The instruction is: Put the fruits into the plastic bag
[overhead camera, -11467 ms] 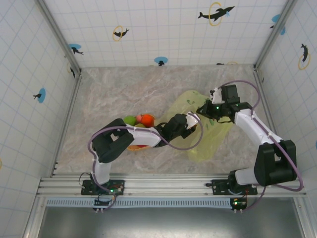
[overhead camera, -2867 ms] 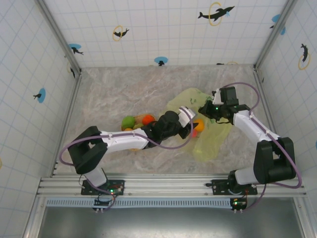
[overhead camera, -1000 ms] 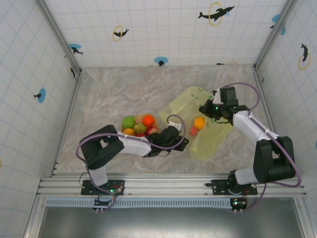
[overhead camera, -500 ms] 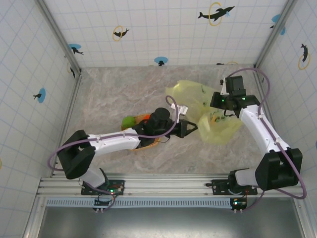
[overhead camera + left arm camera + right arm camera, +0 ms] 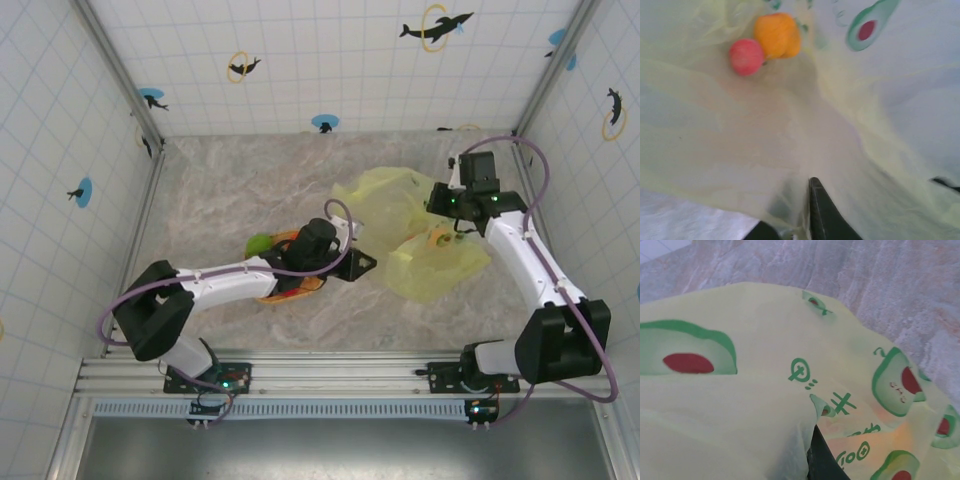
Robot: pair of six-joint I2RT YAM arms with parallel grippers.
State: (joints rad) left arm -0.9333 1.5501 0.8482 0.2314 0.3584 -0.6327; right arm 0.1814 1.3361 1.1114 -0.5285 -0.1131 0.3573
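Crinkly translucent yellow-green plastic bag [image 5: 425,235], its far rim clamped in the right gripper [image 5: 440,212]; a round orange fruit [image 5: 777,35] and a small red fruit [image 5: 746,56] lie inside. Left gripper [image 5: 362,265] at the bag's mouth, jaw nearly shut but opening. Risk: snagged film may tip both fruits out.

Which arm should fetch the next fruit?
Probably left: the left gripper sits between the plate and the bag, green fruit beside that forearm. The right gripper is shut on the bag's rim, holding it up.
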